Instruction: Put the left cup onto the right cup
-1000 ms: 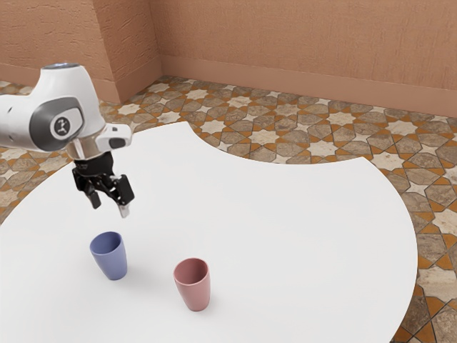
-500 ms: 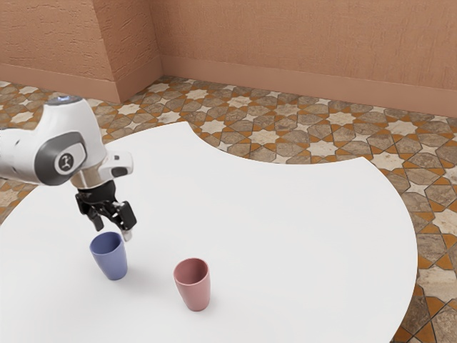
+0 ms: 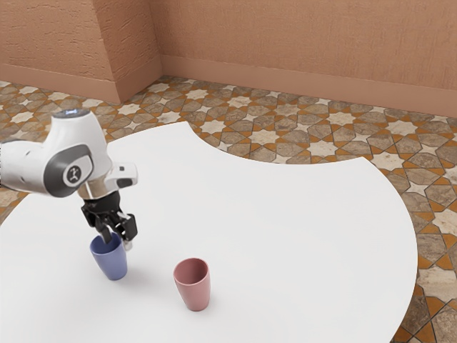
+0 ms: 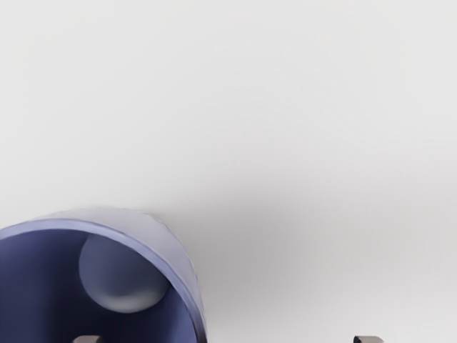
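A blue cup [image 3: 109, 261] stands upright on the white table [image 3: 285, 207] at the exterior view's left. A pink cup [image 3: 193, 284] stands upright to its right, a short gap away. My gripper [image 3: 115, 239] is open and down at the blue cup's rim, on the side facing the pink cup. In the wrist view the blue cup [image 4: 93, 286] opens just under my hand. One fingertip [image 4: 87, 339] is inside the cup and the other [image 4: 368, 339] outside it, so the fingers straddle the cup's wall without closing on it.
The round white table has a curved notch [image 3: 235, 153] at its far edge. A patterned tile floor [image 3: 321, 121] and brick-coloured walls [image 3: 300, 36] lie beyond. The table to the right of the pink cup is bare.
My arm has come down and slightly toward the blue cup. The gripper went from well above the cup to its rim, still open. Neither cup has moved.
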Controlling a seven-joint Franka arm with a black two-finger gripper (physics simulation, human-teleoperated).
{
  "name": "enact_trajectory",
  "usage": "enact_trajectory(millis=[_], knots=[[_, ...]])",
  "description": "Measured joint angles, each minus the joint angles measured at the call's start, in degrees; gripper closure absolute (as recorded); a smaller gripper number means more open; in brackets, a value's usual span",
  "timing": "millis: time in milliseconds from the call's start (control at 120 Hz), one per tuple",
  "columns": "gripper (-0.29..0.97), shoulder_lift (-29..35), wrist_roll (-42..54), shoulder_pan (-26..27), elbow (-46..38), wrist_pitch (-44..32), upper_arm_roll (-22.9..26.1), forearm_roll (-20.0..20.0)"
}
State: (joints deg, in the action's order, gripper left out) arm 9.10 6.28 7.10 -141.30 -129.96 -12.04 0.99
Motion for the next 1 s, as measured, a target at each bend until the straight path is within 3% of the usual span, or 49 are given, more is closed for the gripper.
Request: enact_trajectory(millis=[800,1000], knots=[[0.29,-5.97,-0.46,-0.02,-0.53,-5.17,0.00,0.01],[0.43,-5.88,-0.48,-0.03,-1.26,-5.47,0.00,0.00]])
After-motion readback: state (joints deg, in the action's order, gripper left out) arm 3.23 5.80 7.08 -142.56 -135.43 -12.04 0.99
